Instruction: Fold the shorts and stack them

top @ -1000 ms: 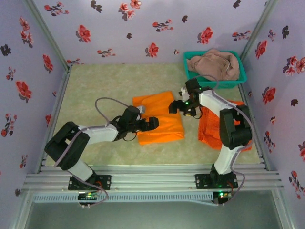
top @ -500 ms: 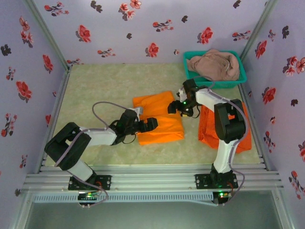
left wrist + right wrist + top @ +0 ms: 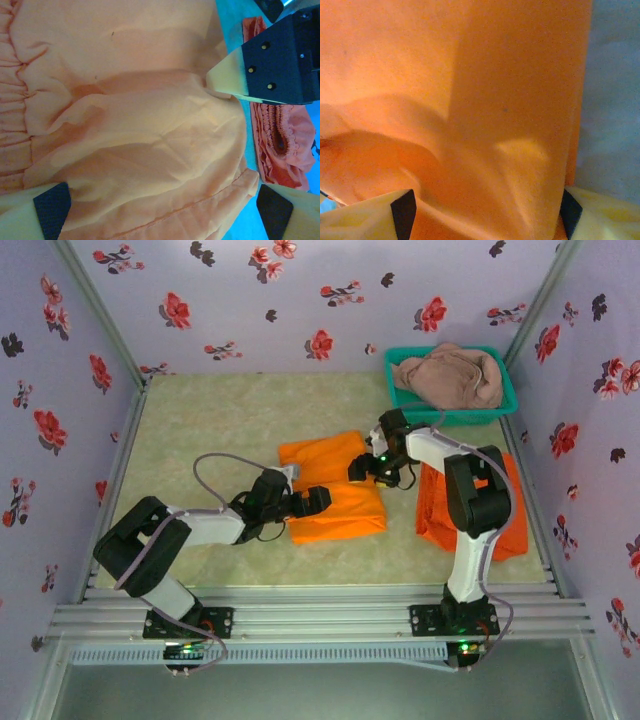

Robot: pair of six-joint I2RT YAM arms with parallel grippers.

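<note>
2 sets of spread fingers [image 3: 50, 205]: left gripper [image 3: 320, 500] and right gripper [image 3: 360, 468] each have the middle shorts [image 3: 345, 512] between their tips, nothing pinched. Looks like the fold step; next, clamp both edges and carry across.

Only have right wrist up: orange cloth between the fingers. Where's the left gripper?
Observer: The left gripper is open over the near left part of the same orange shorts.
Operator: Other orange pair?
Observer: The second orange shorts lie to the right, partly under the right arm, with a strip of bare table between the two pairs.
Operator: And the pink one?
Observer: The pink-brown shorts are heaped in the teal basket at the far right corner.
</note>
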